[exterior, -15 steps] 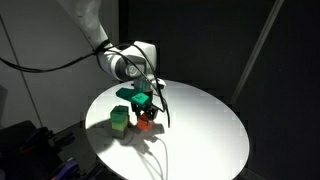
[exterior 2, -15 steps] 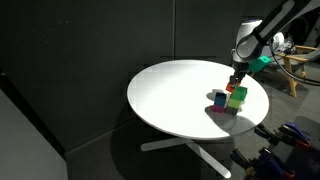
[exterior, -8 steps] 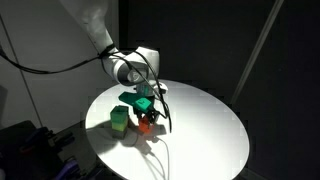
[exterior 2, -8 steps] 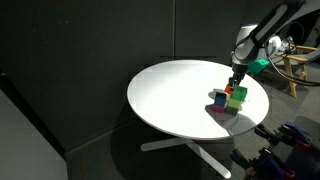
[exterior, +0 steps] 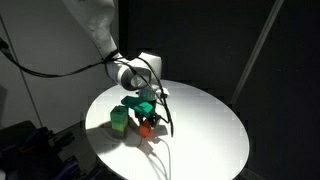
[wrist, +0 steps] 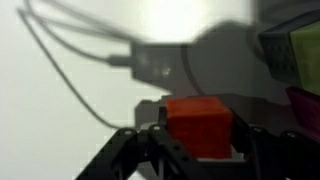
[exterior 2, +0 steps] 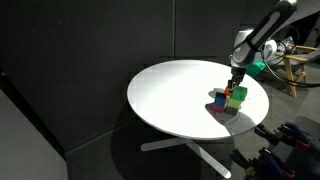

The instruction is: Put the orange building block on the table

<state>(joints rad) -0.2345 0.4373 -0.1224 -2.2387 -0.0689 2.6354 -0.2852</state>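
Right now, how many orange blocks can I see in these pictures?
1. The orange block is between the fingers of the gripper, beside the green blocks. Another one could be hidden behind them.

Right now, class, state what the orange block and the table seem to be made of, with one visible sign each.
Orange block: probably plastic, possibly painted wood; even colour, flat matte faces, no grain visible in the blurred wrist view. Table: smooth white top, likely laminate or painted board; uniform surface taking soft shadows, no texture.
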